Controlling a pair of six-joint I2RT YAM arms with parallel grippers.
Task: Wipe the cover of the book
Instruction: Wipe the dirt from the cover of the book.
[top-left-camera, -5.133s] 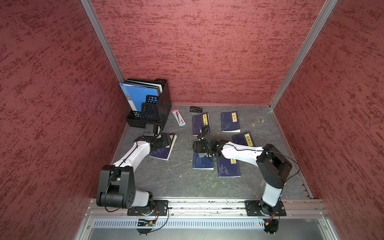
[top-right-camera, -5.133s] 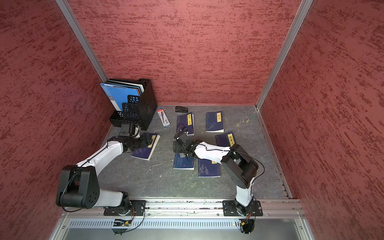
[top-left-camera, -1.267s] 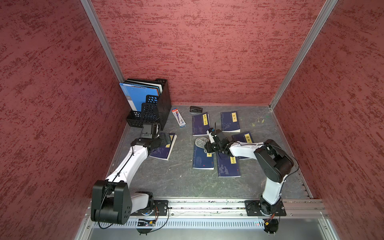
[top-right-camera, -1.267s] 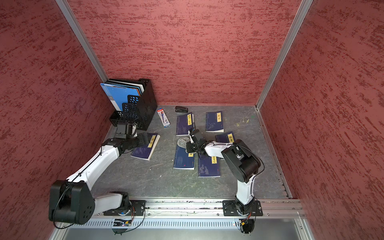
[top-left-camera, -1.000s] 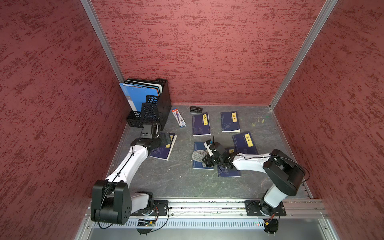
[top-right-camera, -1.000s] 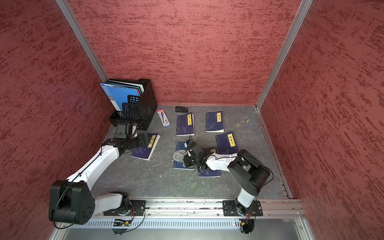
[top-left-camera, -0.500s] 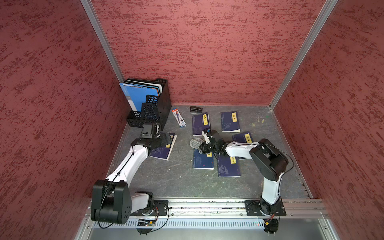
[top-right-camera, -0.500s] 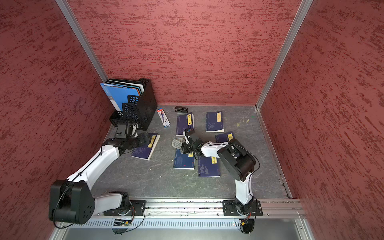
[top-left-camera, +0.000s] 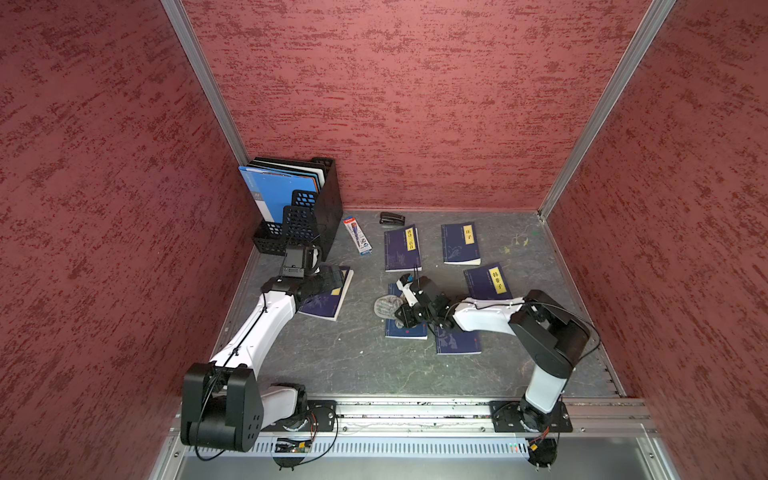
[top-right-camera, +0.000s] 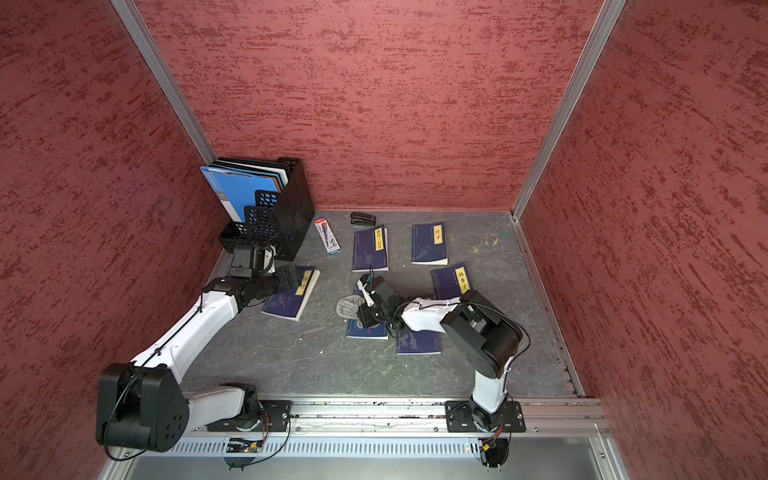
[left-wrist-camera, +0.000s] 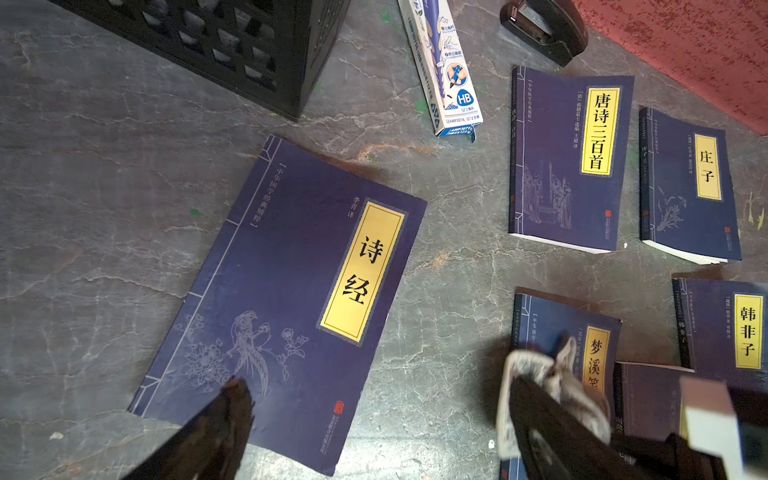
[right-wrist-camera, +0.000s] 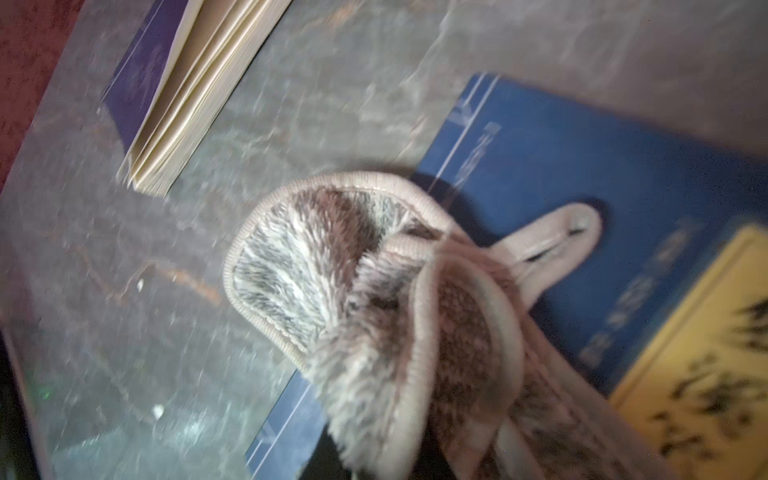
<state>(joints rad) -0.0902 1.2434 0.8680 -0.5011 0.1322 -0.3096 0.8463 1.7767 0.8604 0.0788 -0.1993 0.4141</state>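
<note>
We see the right pincer (top-left-camera: 402, 312) pressed together on a fuzzy cloth (top-left-camera: 384, 305). The cloth lies half on the blue book (right-wrist-camera: 582, 199) and half on the counter (top-left-camera: 332, 361). That blue book lies flat in the middle of the counter, partly under the right arm (top-left-camera: 482, 318). The left pincer (left-wrist-camera: 376, 386) is spread wide, with nothing in it, above a second book (left-wrist-camera: 291, 291) next to the black file box (top-left-camera: 322, 199).
</note>
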